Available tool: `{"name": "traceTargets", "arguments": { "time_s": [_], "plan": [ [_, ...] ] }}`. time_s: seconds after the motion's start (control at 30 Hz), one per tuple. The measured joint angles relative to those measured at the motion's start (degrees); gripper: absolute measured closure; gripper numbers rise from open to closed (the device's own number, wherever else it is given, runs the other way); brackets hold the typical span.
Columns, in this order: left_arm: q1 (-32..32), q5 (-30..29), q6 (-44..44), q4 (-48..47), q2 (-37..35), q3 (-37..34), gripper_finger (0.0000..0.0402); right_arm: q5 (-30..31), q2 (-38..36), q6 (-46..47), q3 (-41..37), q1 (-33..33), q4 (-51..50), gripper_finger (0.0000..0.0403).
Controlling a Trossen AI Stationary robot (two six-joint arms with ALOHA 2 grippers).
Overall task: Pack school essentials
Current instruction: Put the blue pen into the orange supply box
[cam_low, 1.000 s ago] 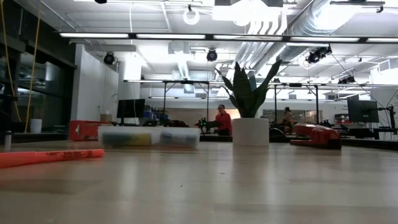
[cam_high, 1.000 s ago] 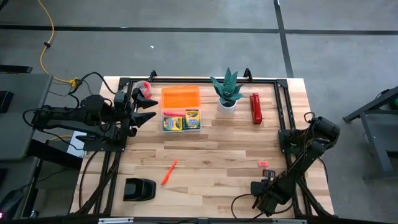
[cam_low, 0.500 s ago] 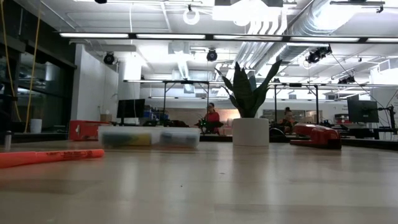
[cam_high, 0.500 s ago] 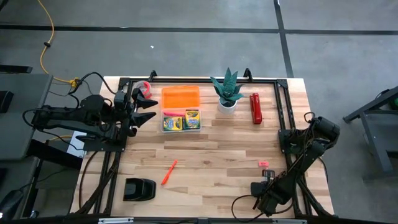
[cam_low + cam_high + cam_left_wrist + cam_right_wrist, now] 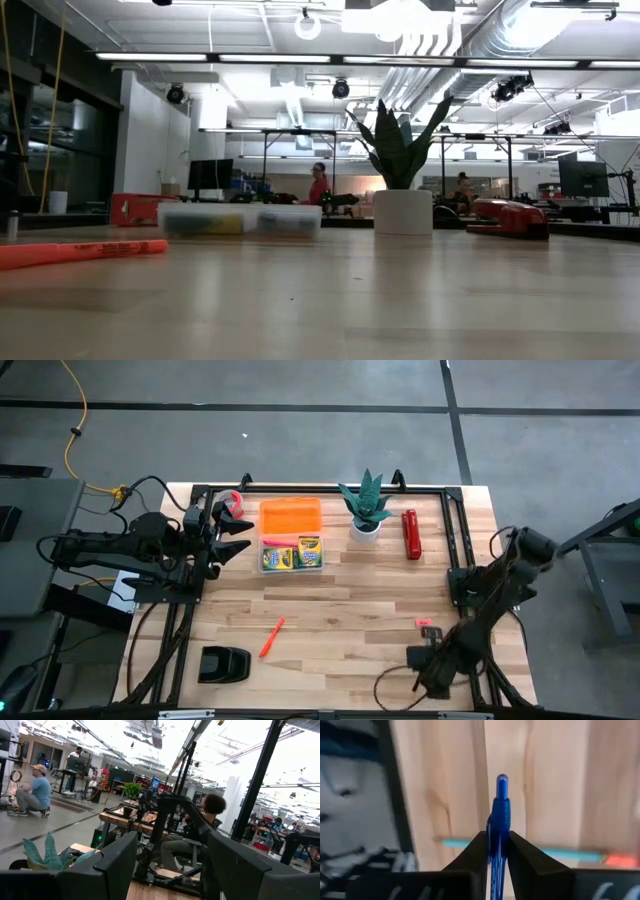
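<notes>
My right gripper is near the table's front right corner, shut on a blue pen. A teal pencil and a pink eraser lie on the table by it. One orange-red stick lies flat at the front middle. A clear box at the far middle holds two crayon boxes and a red stick. My left gripper waits open at the far left, beside the clear box. My right gripper pinches the blue pen's barrel between its two fingers. The pen lies along the fingers, and its free end sticks out past the fingertips. The wooden table shows beyond it, blurred; whether the pen is clear of it I cannot tell.
An orange lid lies behind the clear box. A potted plant and a red stapler are at the far right. A squat black object sits at the front left. Dark frame rails run along the table's sides.
My right arm has shifted: its elbow has swung toward the table's right edge and its gripper has moved a little toward the far edge, still shut on the pen. A person in the room behind has walked toward the left.
</notes>
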Motion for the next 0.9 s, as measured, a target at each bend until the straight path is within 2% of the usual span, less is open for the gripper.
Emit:
{"name": "traceTargets", "arguments": {
  "time_s": [0.13, 0.27, 0.33, 0.4, 0.6, 0.7, 0.9],
  "plan": [
    [0.0, 0.0, 0.0, 0.0, 0.0, 0.0, 0.0171, 7.3, -9.3, -5.8, 0.0, -7.4, 2.9, 0.0365],
    [0.0, 0.0, 0.0, 0.1, 0.0, 0.0, 0.0171, 17.0, -16.9, -16.3, 0.1, -17.8, 8.5, 0.0366],
    [0.0, 0.0, 0.0, 0.2, 0.0, 0.0, 0.0171, 19.3, -19.0, -22.4, 0.1, -23.4, 12.3, 0.0366],
    [0.0, -0.2, 0.0, 0.2, 1.0, 0.0, 0.0171, 19.0, -19.7, -28.4, 0.1, -28.7, 18.2, 0.0366],
    [0.0, 2.4, 2.4, -0.3, 6.5, 0.0, 0.0171, 10.7, -18.7, -41.6, 0.1, -39.9, 37.1, 0.0366],
    [0.0, 4.0, 2.6, 0.0, 8.8, 0.0, 0.0171, 10.7, -18.7, -45.3, 0.1, -42.4, 43.0, 0.0366],
    [0.0, 4.2, 2.5, 0.0, 10.7, 0.0, 0.0171, 11.3, -18.7, -47.1, 0.1, -43.6, 44.4, 0.0366]
  ]
}}
